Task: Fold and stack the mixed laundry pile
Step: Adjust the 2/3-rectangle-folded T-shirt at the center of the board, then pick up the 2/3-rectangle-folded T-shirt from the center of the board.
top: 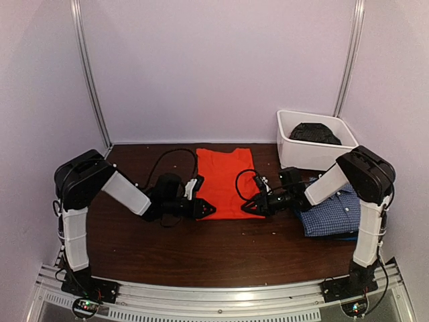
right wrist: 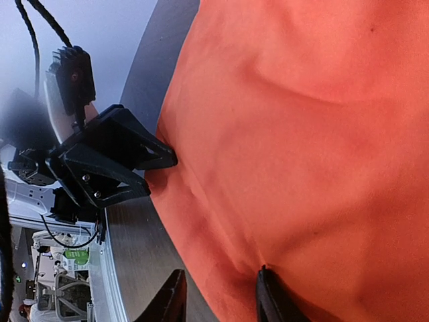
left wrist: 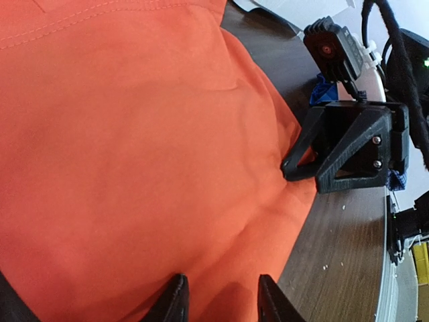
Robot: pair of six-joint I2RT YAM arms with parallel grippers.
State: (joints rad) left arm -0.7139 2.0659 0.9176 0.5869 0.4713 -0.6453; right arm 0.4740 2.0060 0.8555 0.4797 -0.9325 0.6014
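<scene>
We are judging this about midway: the checked shirt point(top: 335, 213) is lying folded right of the orange T-shirt point(top: 224, 176), itself lying flat, partly folded. The left gripper point(top: 211, 210) and right gripper point(top: 247, 208) are standing part-open at the T-shirt's near corners, visibly clasping nothing. A black piece point(top: 315, 133) is waiting in the tub point(top: 301, 158) beyond.

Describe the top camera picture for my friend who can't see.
An orange T-shirt lies flat on a dark table, with the left claw and right claw at its two near corners. A blue checked shirt lies at the right, a white tub behind it.
</scene>
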